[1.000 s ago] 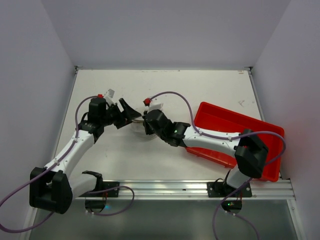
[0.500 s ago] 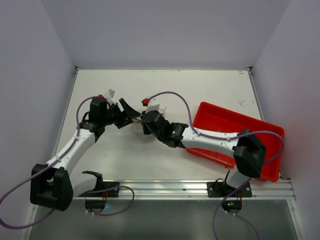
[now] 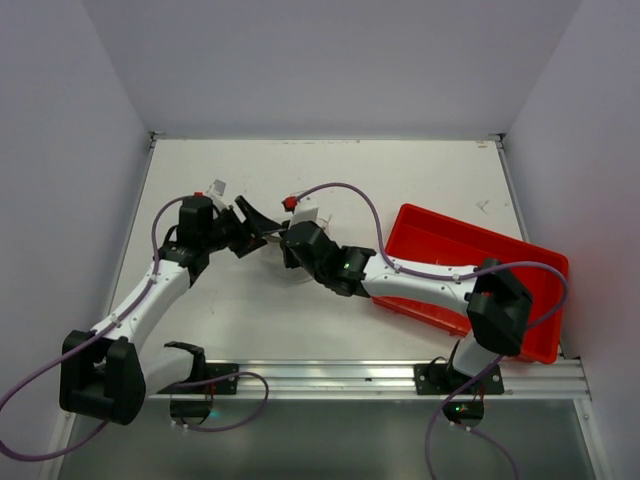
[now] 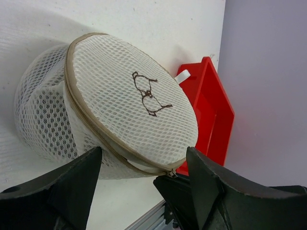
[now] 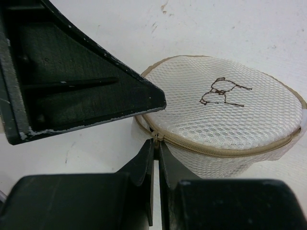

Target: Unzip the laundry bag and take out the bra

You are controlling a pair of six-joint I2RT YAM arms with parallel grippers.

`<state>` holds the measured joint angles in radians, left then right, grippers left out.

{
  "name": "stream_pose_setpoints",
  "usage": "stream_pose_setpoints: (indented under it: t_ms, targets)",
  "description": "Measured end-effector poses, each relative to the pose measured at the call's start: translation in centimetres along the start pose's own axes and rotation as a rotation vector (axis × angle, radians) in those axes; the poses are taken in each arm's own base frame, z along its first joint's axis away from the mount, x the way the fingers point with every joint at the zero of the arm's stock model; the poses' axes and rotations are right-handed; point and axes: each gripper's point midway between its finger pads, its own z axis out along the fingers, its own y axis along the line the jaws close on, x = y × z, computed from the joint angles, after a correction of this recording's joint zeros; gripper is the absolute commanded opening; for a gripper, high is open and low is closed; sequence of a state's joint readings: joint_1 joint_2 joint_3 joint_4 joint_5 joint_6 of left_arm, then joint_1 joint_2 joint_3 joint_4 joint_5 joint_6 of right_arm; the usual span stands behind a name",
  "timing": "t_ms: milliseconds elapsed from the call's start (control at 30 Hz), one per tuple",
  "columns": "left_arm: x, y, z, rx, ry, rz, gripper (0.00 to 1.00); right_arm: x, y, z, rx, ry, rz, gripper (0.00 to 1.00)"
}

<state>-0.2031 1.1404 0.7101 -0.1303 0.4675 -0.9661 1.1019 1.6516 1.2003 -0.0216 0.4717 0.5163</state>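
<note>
The laundry bag [image 4: 129, 110], a round white mesh case with a tan zip round its rim, is held up between both grippers. It also shows in the right wrist view [image 5: 230, 110] and as a sliver from above [image 3: 283, 272]. My right gripper [image 5: 156, 143] is shut on the zip pull [image 5: 154, 135] at the bag's near edge. The zip gapes for a short stretch beside the slider [image 4: 170, 174]. My left gripper [image 4: 144, 153] is open, its fingers either side of the bag's rim. The bra does not show.
A red tray [image 3: 500, 250] lies on the right side of the table, behind the right arm, and its corner shows past the bag [image 4: 211, 105]. The left gripper's finger [image 5: 72, 72] looms just left of the bag. Walls close in on three sides.
The left gripper's jaws have narrowed a little around the bag. The right gripper, still shut on the zip pull, has crept slightly left.
</note>
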Motion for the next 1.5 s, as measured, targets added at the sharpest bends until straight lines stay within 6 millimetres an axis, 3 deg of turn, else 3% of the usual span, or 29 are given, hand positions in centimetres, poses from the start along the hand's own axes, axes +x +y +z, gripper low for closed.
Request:
stream_pose_setpoints:
  t_ms: [67, 167, 200, 267, 300, 367, 567, 733, 967, 1167, 1500]
  targets:
    - [0.1, 0.3, 0.2, -0.001, 0.001, -0.011, 0.70, 0.0, 0.2, 0.0, -0.006, -0.002, 0.001, 0.00]
    - [0.2, 0.5, 0.4, 0.006, -0.003, -0.020, 0.55, 0.0, 0.6, 0.0, -0.022, -0.002, 0.004, 0.00]
    - [0.3, 0.5, 0.5, 0.011, -0.004, -0.023, 0.42, 0.1, 0.7, 0.0, -0.027, 0.000, 0.003, 0.00]
    - [0.2, 0.5, 0.8, 0.020, -0.003, -0.027, 0.28, 0.2, 0.9, 0.1, -0.038, 0.005, 0.000, 0.00]
    - [0.1, 0.5, 1.0, 0.025, -0.004, -0.024, 0.13, 0.4, 1.1, 0.1, -0.051, 0.012, -0.004, 0.00]
    - [0.1, 0.5, 1.3, 0.037, 0.000, -0.020, 0.00, 0.9, 1.3, 0.1, -0.068, 0.025, -0.014, 0.00]
    - [1.0, 0.5, 1.8, 0.083, 0.041, 0.011, 0.00, 3.9, -0.1, -0.1, -0.060, 0.077, -0.079, 0.00]
    - [0.9, 0.3, 1.8, 0.098, 0.032, 0.038, 0.00, 5.7, -2.5, -1.8, -0.030, 0.113, -0.129, 0.00]
    - [1.1, 0.3, 1.7, 0.107, 0.044, 0.067, 0.00, 4.5, -4.6, -3.8, -0.019, 0.083, -0.134, 0.00]
    - [0.9, -0.1, 1.6, 0.120, 0.044, 0.085, 0.00, 3.5, -7.6, -3.9, 0.028, 0.076, -0.110, 0.00]
    - [0.7, -0.7, 1.4, 0.133, 0.055, 0.115, 0.00, 4.1, -8.6, -3.9, 0.020, 0.099, -0.138, 0.00]
